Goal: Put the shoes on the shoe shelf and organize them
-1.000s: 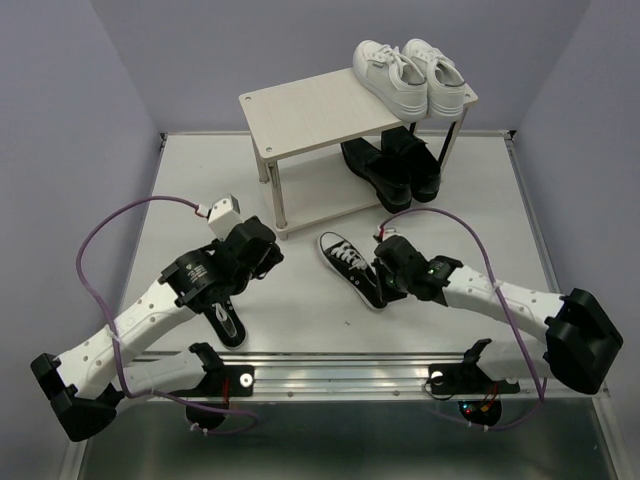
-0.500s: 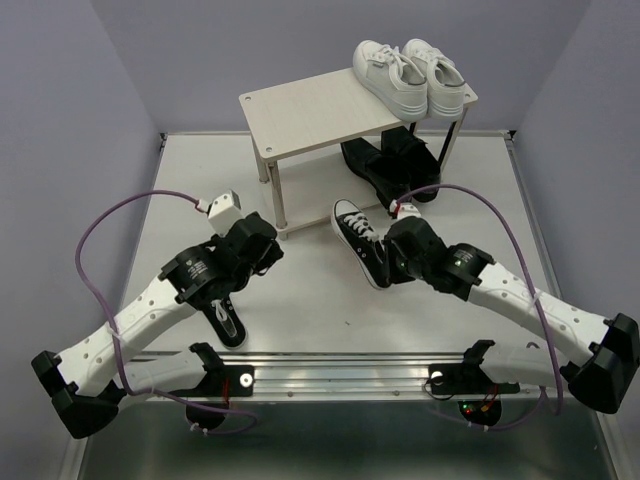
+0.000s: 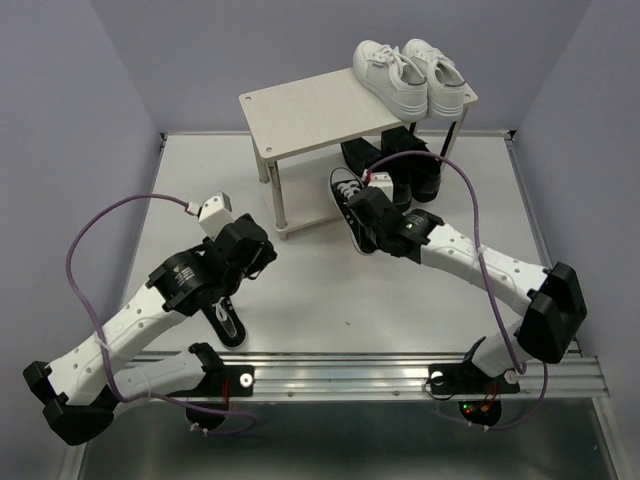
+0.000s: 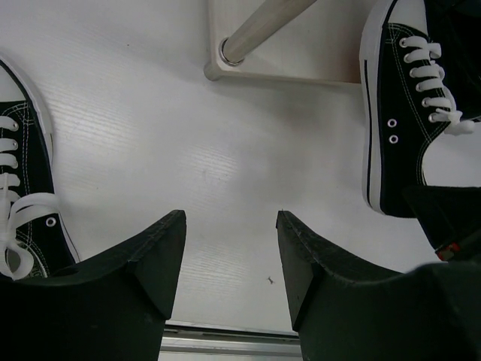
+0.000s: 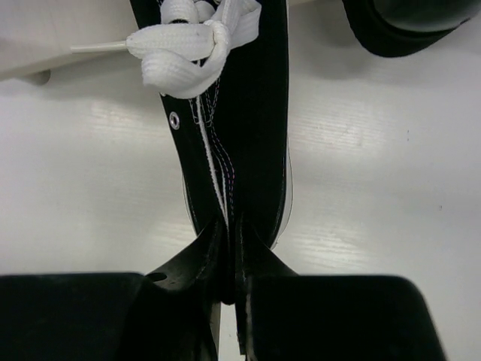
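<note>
- While the right jaws are clenched on the heel of a small black canvas sneaker with white laces [image 5: 248, 135], its toe points away from them, at the front edge of the lower board of the two-tier pale wood-grain shoe shelf [image 3: 310, 112].
- It's lifted, not dragging.
- Left jaws released, gripping nothing. The matching canvas sneaker [image 4: 26, 210] lies on the white worktop [image 3: 330, 300] just beside them.
- Done: white lace-up sneakers [image 3: 410, 72] on top board, glossy black loafers [image 3: 400, 170] on lower board.
- Remaining, my read: both canvas sneakers.
</note>
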